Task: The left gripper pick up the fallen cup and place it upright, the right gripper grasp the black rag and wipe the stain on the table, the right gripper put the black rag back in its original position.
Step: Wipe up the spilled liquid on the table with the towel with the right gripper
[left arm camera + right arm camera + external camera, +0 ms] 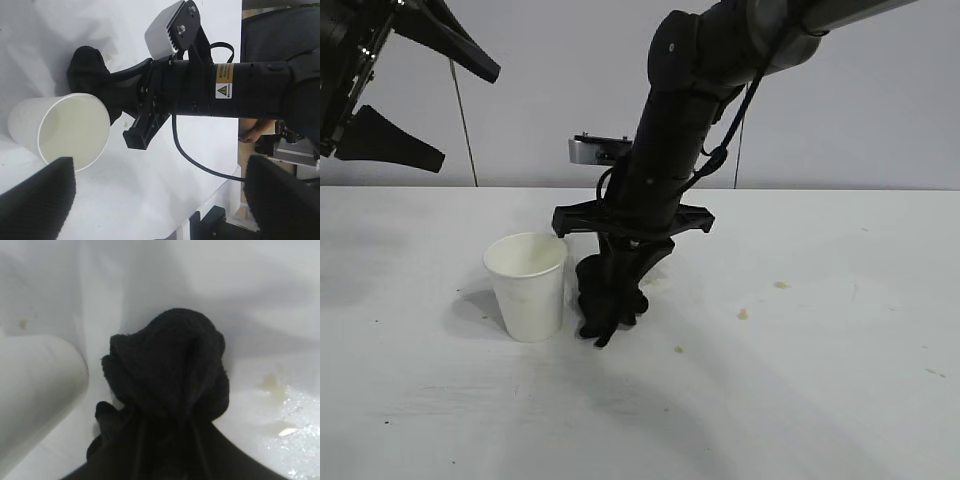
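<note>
The left tool (420,105) hangs wide open and empty, high at the far left. The cup (527,285) stands upright on the table (840,400), and just beside it the right tool (610,325) clamps the rag (605,300). A careless sweep could topple the cup or smear the stain (272,385).

Showing a plain white cup (527,285) standing on a white table (820,400) carrying faint grey smudges; a black rag (610,300), unpatterned; yellow-brown flecks of stain (743,314); black left gripper (420,100) and right gripper (608,325); a yellow warning label (224,81).
</note>
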